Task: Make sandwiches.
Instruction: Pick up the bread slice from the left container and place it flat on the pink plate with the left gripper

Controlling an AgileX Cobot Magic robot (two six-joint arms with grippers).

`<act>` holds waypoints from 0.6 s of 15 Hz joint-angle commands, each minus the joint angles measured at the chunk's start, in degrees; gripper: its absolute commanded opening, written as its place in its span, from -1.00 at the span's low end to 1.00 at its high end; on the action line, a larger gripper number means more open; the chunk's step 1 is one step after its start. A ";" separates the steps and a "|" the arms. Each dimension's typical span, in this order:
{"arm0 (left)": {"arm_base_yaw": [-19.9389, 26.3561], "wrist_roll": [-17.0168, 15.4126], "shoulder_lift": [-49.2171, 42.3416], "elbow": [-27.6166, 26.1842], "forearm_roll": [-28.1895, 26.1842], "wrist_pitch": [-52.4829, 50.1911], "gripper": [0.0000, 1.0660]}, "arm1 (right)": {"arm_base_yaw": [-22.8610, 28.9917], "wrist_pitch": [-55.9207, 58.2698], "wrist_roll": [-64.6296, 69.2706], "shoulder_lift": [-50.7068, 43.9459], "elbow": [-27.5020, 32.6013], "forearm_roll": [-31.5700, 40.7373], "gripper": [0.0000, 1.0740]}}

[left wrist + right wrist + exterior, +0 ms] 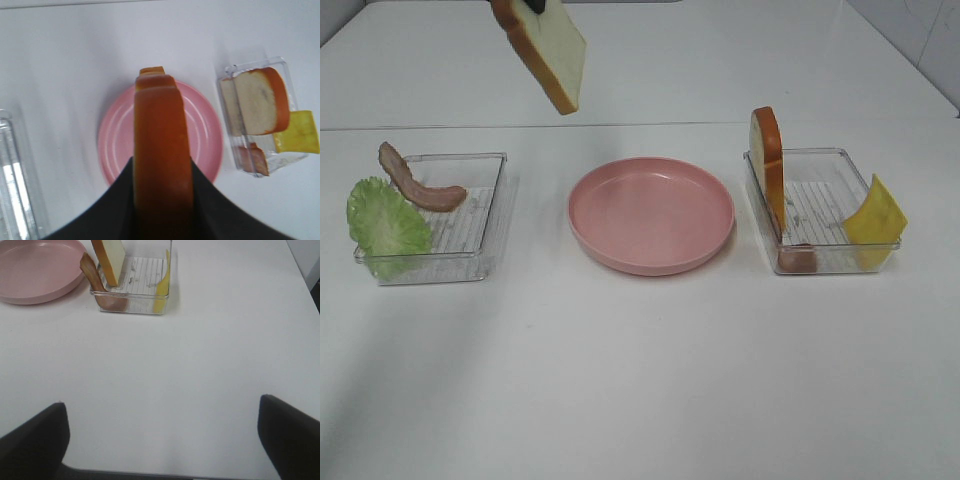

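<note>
Pinching the white toy bread slice with orange-brown crust [548, 50] across its crust, our left gripper [162, 172] hangs it over the round pink plate [650, 212], far-left side, and we judge it light, stiff, slippery, while the right gripper [162, 440] waits spread wide, empty.

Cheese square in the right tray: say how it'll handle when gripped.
The cheese square looks thin and slightly bowed, so probably bendy. It leans on the wall of the right tray, so a nudge could tip it flat.

Pink plate [651, 215], green lettuce [386, 225], brown bacon [440, 196], yellow cheese [875, 212], orange-crusted white bread [555, 50], clear ribbed tray [817, 215]
</note>
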 commanded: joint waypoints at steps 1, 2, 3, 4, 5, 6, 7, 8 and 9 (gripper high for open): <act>-0.17 1.89 1.20 -0.29 -6.53 3.04 -1.00 | -0.34 -0.29 -0.40 -1.83 0.11 0.00 0.84; -0.40 3.32 3.72 -0.29 -11.57 3.09 -1.00 | -0.34 -0.29 -0.40 -1.83 0.11 0.00 0.84; -0.74 4.18 5.16 -0.29 -13.18 3.04 -1.00 | -0.34 -0.29 -0.40 -1.83 0.11 0.00 0.84; -1.20 4.41 5.73 -0.29 -13.58 3.04 -1.00 | -0.34 -0.29 -0.40 -1.83 0.11 0.00 0.84; -2.18 4.81 7.16 -0.29 -13.69 3.04 -1.00 | -0.34 -0.29 -0.40 -1.83 0.11 0.00 0.84; -3.61 5.67 9.22 -0.29 -13.69 2.46 -1.00 | -0.34 -0.29 -0.40 -1.83 0.11 0.00 0.84; -4.81 6.42 10.66 -0.29 -13.75 1.49 -1.00 | -0.34 -0.29 -0.40 -1.83 0.11 0.00 0.84; -5.44 6.47 11.17 -0.29 -13.75 1.09 -1.00 | -0.34 -0.29 -0.40 -1.83 0.11 0.00 0.84; -6.36 6.47 12.38 -0.29 -13.75 -0.17 -1.00 | -0.34 -0.29 -0.40 -1.83 0.11 0.00 0.84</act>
